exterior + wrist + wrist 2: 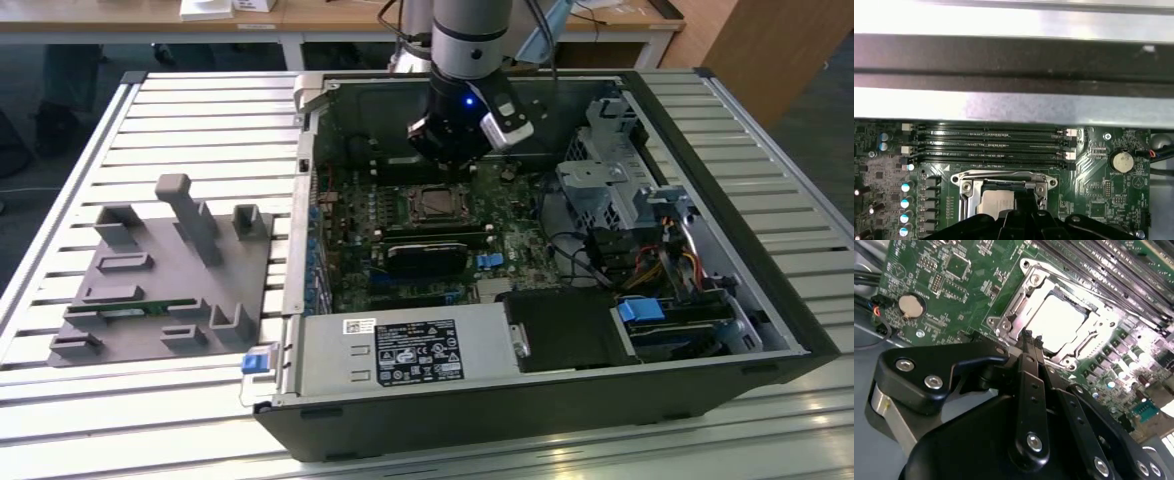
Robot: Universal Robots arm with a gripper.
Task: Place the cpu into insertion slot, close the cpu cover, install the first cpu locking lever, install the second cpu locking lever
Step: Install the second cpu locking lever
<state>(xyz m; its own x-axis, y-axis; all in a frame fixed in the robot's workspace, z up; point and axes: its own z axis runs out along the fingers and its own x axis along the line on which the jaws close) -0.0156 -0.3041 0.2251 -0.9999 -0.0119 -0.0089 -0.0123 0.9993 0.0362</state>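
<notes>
Black label (416, 352) on the power supply housing (400, 375) is carrying rows of print and symbols, none legible. Small sticker (359, 325) beside it is showing unreadable marks. Motherboard (969, 280) silkscreen is showing no readable characters in both wrist views.

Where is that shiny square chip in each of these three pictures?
Exterior view: the cpu sits mid-board inside the case, just below the gripper.
Second wrist view: the cpu lies bright inside its silvery frame, beyond the shut jaws.
First wrist view: the cpu is half hidden by the gripper.
Shared landmark: the long memory slots beside it.
</notes>
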